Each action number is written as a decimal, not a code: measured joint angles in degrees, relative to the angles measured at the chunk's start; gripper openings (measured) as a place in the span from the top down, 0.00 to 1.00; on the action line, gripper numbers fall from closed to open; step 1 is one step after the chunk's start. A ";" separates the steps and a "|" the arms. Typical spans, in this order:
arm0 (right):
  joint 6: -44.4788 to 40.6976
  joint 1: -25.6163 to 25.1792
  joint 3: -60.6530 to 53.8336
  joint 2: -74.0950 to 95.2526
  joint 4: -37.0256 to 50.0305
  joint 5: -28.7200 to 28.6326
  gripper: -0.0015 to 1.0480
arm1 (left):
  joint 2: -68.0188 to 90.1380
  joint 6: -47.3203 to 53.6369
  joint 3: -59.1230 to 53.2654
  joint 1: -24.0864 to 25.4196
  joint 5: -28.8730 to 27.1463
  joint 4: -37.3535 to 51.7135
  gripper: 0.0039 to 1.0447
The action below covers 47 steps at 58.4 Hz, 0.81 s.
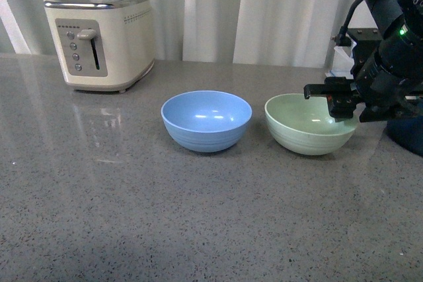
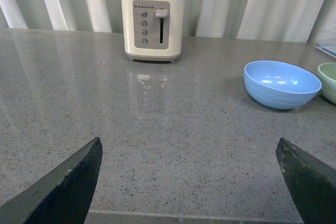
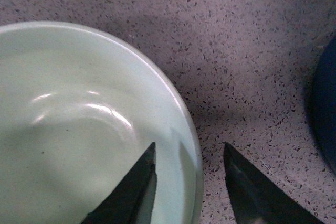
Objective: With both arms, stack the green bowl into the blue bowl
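Grey speckled desk [image 1: 99, 216] before pale curtains carries the blue bowl [image 1: 206, 121], upright. Just right of it, not touching, stands the green bowl [image 1: 308, 125], also upright. The right hand [image 1: 332, 101] hangs at the green bowl's rim on the side away from the blue bowl, spread, with one finger [image 3: 131, 192] inside and the other outside. The left hand [image 2: 188, 142] is spread wide above bare desk, left of the blue bowl, holding nothing. A toaster [image 1: 99, 41] stands behind and left of the blue bowl.

pale mint-green round glossy bowl [image 1: 301, 127]: rim part hidden behind black right gripper [image 1: 325, 102] | dark navy pot [image 1: 406, 138] beside that gripper: cut by edge
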 joint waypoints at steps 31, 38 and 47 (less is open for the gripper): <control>-0.22 -0.50 -0.31 -6.82 0.26 -5.62 0.99 | 0.00 0.00 0.00 0.00 0.02 0.00 0.06; -0.17 0.98 2.03 -10.25 -0.35 -6.80 0.99 | 0.00 0.00 0.00 0.00 0.02 0.00 0.06; 0.17 6.47 6.51 -11.15 0.17 -8.63 0.99 | 0.00 0.00 0.00 0.00 0.02 0.00 0.06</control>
